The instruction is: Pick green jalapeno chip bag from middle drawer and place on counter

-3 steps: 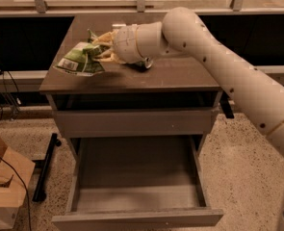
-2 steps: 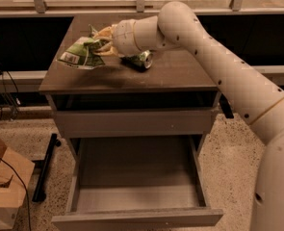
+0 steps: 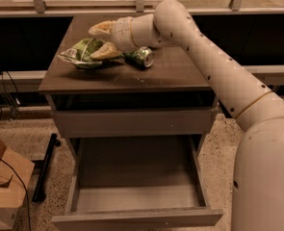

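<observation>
The green jalapeno chip bag [image 3: 83, 54] lies crumpled on the left part of the counter [image 3: 161, 77]. My gripper [image 3: 103, 40] reaches in from the right, just above the bag's right end. Its fingers are spread open; the lower finger [image 3: 105, 52] touches the bag and the upper finger [image 3: 101, 28] is clear of it. The middle drawer [image 3: 136, 198] is pulled out below the cabinet front, and its grey floor shows nothing on it.
A green drink can [image 3: 141, 57] lies on its side on the counter, right of the bag and under my wrist. A cardboard box [image 3: 2, 189] and a black bar [image 3: 44, 167] are on the floor at left. My arm fills the right side.
The gripper held the bag over the counter, then opened; the bag now rests on the top instead of hanging from the fingers.
</observation>
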